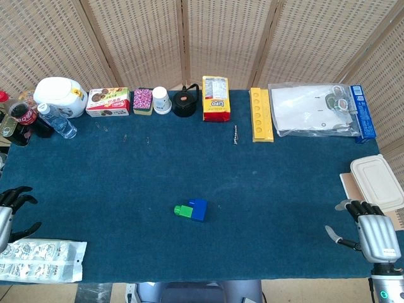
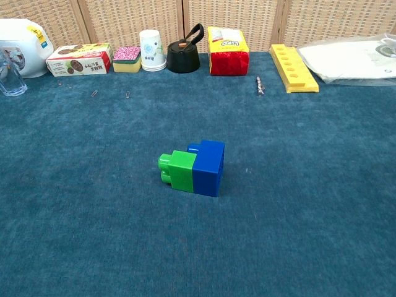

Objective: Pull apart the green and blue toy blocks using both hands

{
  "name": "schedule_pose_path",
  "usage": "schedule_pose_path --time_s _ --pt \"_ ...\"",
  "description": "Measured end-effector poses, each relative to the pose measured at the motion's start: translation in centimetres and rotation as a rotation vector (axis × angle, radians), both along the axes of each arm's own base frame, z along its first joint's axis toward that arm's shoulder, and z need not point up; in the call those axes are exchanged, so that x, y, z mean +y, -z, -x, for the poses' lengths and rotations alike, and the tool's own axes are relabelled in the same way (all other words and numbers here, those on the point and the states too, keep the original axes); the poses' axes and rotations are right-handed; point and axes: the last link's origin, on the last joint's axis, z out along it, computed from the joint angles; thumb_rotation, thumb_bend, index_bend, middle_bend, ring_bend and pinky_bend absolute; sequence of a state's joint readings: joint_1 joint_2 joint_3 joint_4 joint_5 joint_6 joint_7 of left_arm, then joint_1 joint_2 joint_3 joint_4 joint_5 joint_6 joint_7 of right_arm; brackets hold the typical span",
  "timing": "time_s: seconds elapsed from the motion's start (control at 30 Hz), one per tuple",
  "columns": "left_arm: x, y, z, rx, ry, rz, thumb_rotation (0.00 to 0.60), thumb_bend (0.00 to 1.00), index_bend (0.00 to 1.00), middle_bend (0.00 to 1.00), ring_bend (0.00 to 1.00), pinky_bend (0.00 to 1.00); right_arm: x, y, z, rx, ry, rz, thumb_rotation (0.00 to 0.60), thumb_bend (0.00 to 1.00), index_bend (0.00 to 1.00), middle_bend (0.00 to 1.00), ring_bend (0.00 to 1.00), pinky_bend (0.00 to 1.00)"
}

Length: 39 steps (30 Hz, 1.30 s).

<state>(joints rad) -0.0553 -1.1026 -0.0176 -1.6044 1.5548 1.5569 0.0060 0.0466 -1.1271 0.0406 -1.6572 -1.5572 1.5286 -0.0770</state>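
A green block (image 1: pixel 183 211) and a blue block (image 1: pixel 198 209) lie joined together near the middle front of the blue table cloth. In the chest view the green block (image 2: pixel 180 171) sticks out to the left of the blue block (image 2: pixel 208 167). My left hand (image 1: pixel 11 211) hovers at the far left table edge with fingers spread, holding nothing. Over at the far right edge my right hand (image 1: pixel 369 232) also has its fingers apart and holds nothing. Both hands are far from the blocks and neither shows in the chest view.
Along the back stand bottles (image 1: pixel 25 120), a white jug (image 1: pixel 61 96), a snack box (image 1: pixel 108 101), a sponge (image 1: pixel 142 101), a paper cup (image 1: pixel 161 100), a black lid (image 1: pixel 185 103), a yellow-red packet (image 1: pixel 216 98), a yellow tray (image 1: pixel 261 113) and plastic bags (image 1: pixel 315 110). A white printed packet lies front left, a food container (image 1: pixel 377 180) right.
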Motion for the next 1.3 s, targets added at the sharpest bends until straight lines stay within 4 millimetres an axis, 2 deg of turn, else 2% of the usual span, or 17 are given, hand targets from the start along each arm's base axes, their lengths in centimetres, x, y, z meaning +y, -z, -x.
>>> schedule_pose_path --time_s 0.53,0.73,0.9,1.03,1.3 --pt "-0.3 -0.4 0.2 -0.003 0.005 -0.007 0.6 0.16 0.45 0.32 0.3 0.33 0.2 0.2 -0.1 -0.021 -0.014 -0.006 0.354 0.31 0.39 0.36 0.34 0.33" --pt "-0.1 -0.7 0.1 -0.009 0.012 -0.016 0.6 0.16 0.45 0.32 0.3 0.33 0.0 0.6 -0.4 -0.078 -0.037 -0.034 0.356 0.3 0.39 0.36 0.33 0.34" --pt "0.3 -1.0 -0.2 -0.007 0.023 -0.02 0.6 0.16 0.45 0.32 0.3 0.33 -1.3 1.7 -1.9 -0.165 -0.101 -0.107 0.354 0.3 0.28 0.35 0.33 0.35" --pt "0.7 -1.0 -0.5 -0.011 0.029 -0.019 0.6 0.16 0.45 0.32 0.3 0.33 -2.8 2.8 -3.6 -0.239 -0.168 -0.182 0.355 0.29 0.24 0.34 0.33 0.36" --pt "2.1 -0.9 -1.6 0.004 0.045 0.01 0.6 0.16 0.45 0.32 0.3 0.33 -6.7 6.2 -8.2 -0.304 -0.299 -0.361 0.353 0.16 0.07 0.23 0.29 0.36"
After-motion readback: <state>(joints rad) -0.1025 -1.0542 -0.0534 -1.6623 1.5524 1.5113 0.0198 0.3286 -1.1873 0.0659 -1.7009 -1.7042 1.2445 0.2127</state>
